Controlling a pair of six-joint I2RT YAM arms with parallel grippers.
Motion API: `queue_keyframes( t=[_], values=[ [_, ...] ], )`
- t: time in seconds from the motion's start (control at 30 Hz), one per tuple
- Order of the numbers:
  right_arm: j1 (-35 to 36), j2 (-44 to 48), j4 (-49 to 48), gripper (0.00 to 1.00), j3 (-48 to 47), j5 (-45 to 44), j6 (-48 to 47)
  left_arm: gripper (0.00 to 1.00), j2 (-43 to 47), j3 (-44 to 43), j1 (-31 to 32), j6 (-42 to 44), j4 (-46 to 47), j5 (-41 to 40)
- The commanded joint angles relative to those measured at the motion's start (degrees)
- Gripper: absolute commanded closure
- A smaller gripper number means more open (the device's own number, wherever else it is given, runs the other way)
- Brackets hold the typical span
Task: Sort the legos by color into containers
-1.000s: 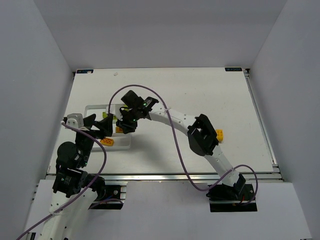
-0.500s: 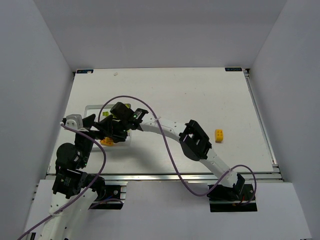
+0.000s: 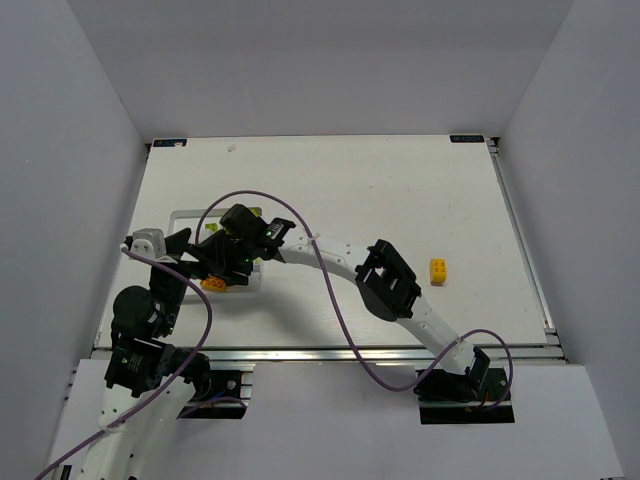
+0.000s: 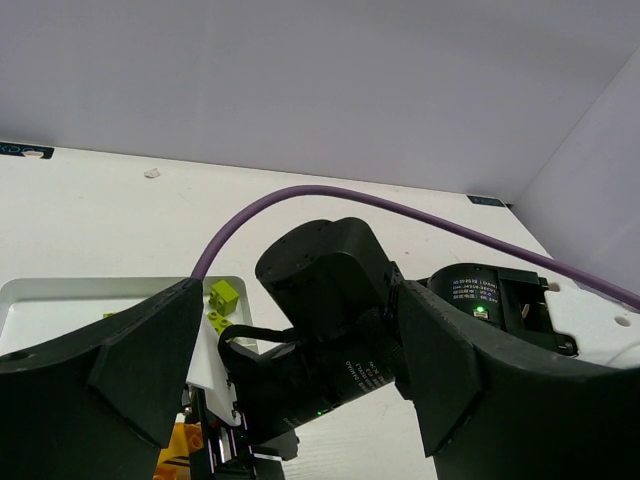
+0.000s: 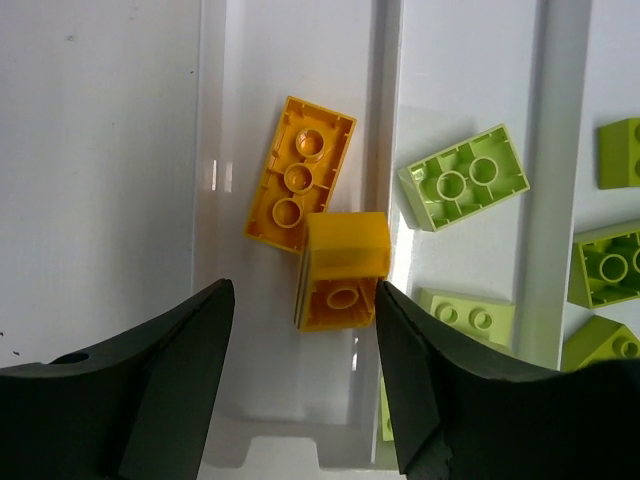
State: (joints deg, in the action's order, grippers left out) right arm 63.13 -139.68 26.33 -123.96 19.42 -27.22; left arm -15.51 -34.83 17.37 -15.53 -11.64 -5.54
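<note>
Well, the right pincer (image 5: 302,296) hangs with jaws apart over the tray (image 5: 290,445), a small yellow brick (image 5: 343,270) loose between them, hard against the divider (image 5: 386,100). A nudge could tip it among the green bricks (image 5: 464,178). The left pincer (image 4: 295,300) gapes empty.

the shallow white rectangular plastic tray (image 3: 183,214) sits on the left part of the white table (image 3: 400,190). in its near compartment two small orange-yellow studded plastic bricks (image 5: 300,172) touch, one tilted against the other's end. across the divider lie several lime green studded plastic bricks (image 5: 465,176). another orange-yellow brick (image 3: 438,271) lies alone on the table, well right of the tray.
</note>
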Motion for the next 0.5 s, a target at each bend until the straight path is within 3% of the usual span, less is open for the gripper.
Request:
queue_keyframes(
  t=[0.0,0.1,0.27,0.37,0.47],
  values=[
    [-0.02,3.44,-2.33,0.35,-0.06,-0.35,1.29,0.12,0.65,0.55,-0.31,0.15,0.48,0.36],
    [-0.46,5.81,-1.98,0.35,1.61,-1.4,1.64,0.12,0.74,0.64,-0.31,0.06,0.48,0.44],
    [-5.19,17.84,-2.42,0.42,14.78,-5.71,7.7,0.12,1.01,0.73,-0.31,0.15,0.65,0.88],
    [-9.76,28.55,-4.08,0.51,28.35,-5.09,10.87,0.12,1.01,0.73,-0.31,0.15,0.83,1.58],
    [-16.71,38.49,-4.27,0.69,40.15,-6.49,14.02,0.12,0.48,0.82,-0.31,0.15,0.92,2.55]
  ],
)
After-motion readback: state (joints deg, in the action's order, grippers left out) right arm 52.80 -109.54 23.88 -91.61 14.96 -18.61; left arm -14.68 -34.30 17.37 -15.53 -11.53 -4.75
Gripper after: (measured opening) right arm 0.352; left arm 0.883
